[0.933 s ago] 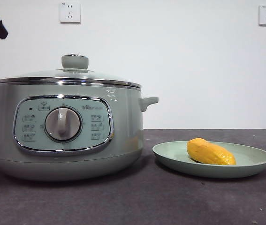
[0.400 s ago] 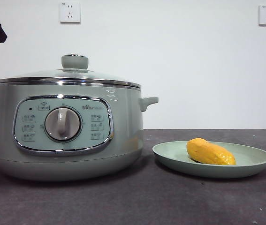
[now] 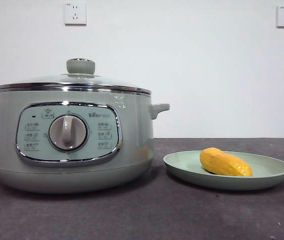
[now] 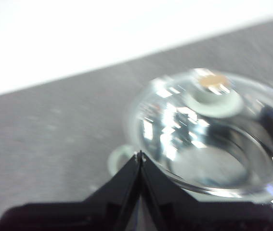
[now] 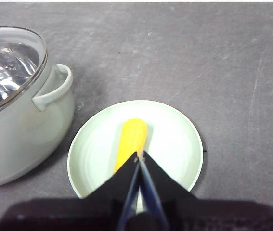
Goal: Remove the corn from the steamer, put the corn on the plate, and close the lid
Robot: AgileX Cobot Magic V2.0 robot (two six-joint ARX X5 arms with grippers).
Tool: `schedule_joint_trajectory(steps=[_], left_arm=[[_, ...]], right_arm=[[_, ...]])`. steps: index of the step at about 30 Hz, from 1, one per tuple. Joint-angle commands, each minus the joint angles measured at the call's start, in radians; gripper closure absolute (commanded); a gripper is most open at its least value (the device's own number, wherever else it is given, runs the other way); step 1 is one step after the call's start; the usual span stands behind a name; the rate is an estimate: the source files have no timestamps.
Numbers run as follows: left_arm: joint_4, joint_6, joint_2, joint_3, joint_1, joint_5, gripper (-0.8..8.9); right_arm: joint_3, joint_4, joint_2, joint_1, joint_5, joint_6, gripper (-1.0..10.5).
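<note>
With the corn lying on the plate and the lid seated on the steamer, both the left pincer and right pincer pressed closed and empty, little remains to spoil except a low-swinging arm knocking the plate across the desk.

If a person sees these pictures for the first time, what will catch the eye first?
First the big sage-green steamer, standing on the dark table with its glass lid closed on top. Next the bright yellow corn, lying on the pale green plate beside the steamer. Both grippers are raised, one above the lid and one above the plate, with jaws shut and empty.
</note>
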Motion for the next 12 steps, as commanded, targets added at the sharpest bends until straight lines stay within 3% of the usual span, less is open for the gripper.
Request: schedule_joint_trajectory(steps=[1,6,12], left_arm=[[0.026,0.013,-0.058,-0.046,0.117,0.007,8.16],[0.109,0.013,-0.158,-0.179,0.301,0.144,8.16],[0.291,-0.027,-0.241,-0.412,0.41,0.21,8.16]], right_arm=[[-0.006,0.004,-0.001,0.001,0.003,0.009,9.4],[-0.006,0.004,-0.001,0.001,0.003,0.009,9.4],[-0.006,0.003,-0.001,0.0,0.003,0.009,9.4]])
